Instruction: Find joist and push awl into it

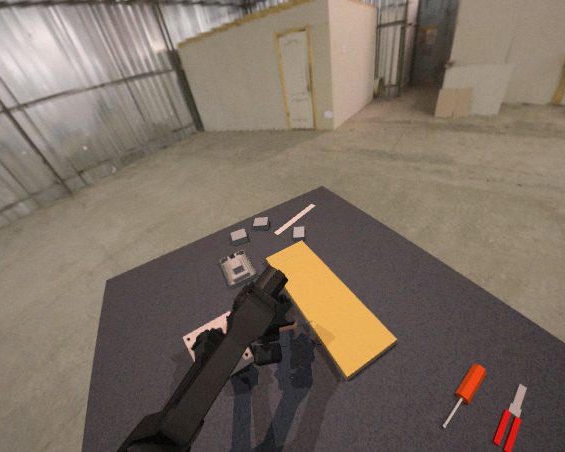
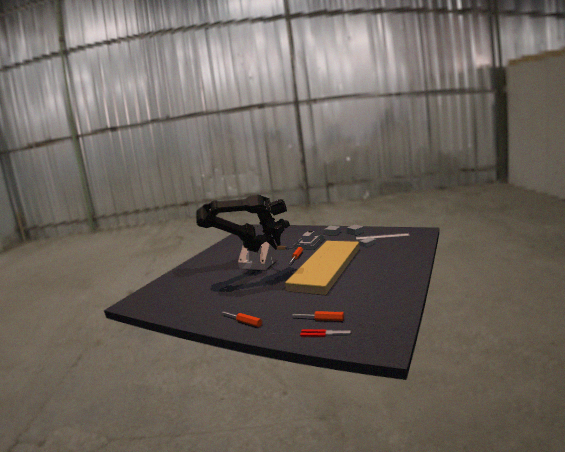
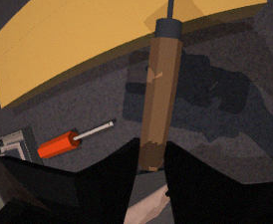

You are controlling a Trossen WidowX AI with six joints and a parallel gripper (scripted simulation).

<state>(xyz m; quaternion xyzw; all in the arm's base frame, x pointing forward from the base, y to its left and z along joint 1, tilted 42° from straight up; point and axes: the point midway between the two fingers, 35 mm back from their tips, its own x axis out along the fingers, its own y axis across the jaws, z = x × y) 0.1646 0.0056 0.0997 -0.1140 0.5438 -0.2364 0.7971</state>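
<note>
The awl (image 1: pixel 288 327) (image 2: pixel 281 247) (image 3: pixel 161 89) has a brown wooden handle and a dark collar and shaft. My gripper (image 3: pixel 151 145) is shut on the rear end of its handle and holds it raised, lying across beside the panel. In the wrist view its shaft points toward the panel; its tip is out of that frame. The yellow floor panel (image 1: pixel 331 305) (image 2: pixel 326 265) (image 3: pixel 87 39) lies flat beside the arm. The grey stud finder (image 1: pixel 237 266) (image 2: pixel 308 235) sits in the tray (image 1: pixel 241 284). The joist is hidden.
An orange screwdriver (image 2: pixel 297 253) (image 3: pixel 59 144) lies between the tray and arm base. Two more screwdrivers (image 2: pixel 329 316) (image 2: pixel 249 320) and red pliers (image 1: pixel 515 411) (image 2: pixel 315 332) lie toward the near edge in the exterior view. Small grey blocks (image 1: pixel 239 236) (image 1: pixel 261 223) (image 1: pixel 299 232) and a pale strip (image 1: pixel 295 219) lie beyond the panel.
</note>
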